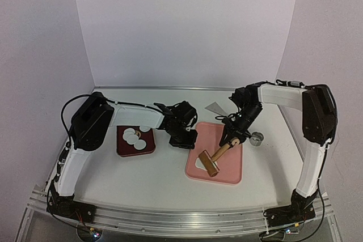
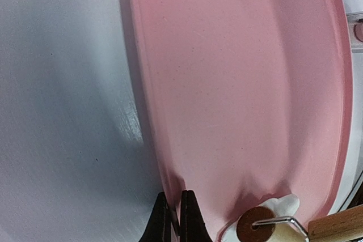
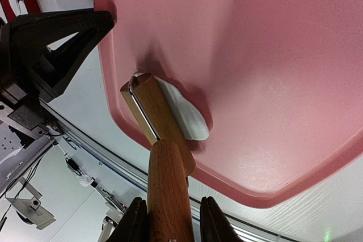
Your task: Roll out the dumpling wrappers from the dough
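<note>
Dough (image 3: 190,118): near-left corner of pink tray (image 3: 272,55), beneath roller of rolling pin (image 3: 159,118). Handle clamped in right gripper (image 3: 170,218), long axis pointing from jaws straight to dough. Left gripper (image 2: 176,219) shut at tray's left rim.

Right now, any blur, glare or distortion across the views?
Top external: even light, sharp, only soft shadows on the table. Left wrist: wide lens bows the pink tray rim; faint sheen on the table. Right wrist: roller handle looms close; a shadow edges the dough.
</note>
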Action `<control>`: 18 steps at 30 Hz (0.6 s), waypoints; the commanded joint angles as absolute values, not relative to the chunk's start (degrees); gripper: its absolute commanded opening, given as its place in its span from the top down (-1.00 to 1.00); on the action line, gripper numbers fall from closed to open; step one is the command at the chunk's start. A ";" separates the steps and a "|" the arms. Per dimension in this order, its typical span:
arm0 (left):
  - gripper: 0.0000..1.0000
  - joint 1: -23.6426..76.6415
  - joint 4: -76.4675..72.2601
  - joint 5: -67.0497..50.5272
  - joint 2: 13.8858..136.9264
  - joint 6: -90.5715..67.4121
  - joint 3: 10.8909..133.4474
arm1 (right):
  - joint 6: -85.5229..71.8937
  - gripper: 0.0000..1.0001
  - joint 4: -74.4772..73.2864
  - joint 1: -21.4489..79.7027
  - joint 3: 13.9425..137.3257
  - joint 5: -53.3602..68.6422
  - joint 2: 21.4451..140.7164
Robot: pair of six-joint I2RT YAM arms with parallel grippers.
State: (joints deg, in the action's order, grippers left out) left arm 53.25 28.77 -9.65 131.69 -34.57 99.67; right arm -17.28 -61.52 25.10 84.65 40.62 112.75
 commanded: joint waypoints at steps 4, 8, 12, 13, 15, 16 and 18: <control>1.00 53.26 30.41 -8.71 131.01 -34.98 97.24 | -19.98 1.00 -62.56 26.22 81.40 22.09 115.71; 1.00 53.27 30.79 -8.55 130.97 -35.07 97.95 | -19.74 1.00 -62.81 24.63 80.25 22.00 114.17; 1.00 53.26 30.57 -8.91 130.89 -35.33 97.68 | -20.71 1.00 -61.29 27.16 80.71 23.56 116.78; 1.00 53.26 30.76 -9.02 130.96 -35.33 97.89 | -20.97 1.00 -61.01 28.29 81.33 23.82 117.71; 1.00 53.26 31.06 -9.15 130.94 -35.38 98.13 | -21.37 1.00 -61.03 29.23 82.24 23.37 118.36; 1.00 53.26 31.16 -9.20 130.78 -35.51 97.98 | -21.56 1.00 -61.22 29.12 82.19 22.10 117.71; 1.00 53.26 31.17 -9.45 130.44 -35.73 97.43 | -21.37 1.00 -62.02 27.97 81.71 20.46 115.70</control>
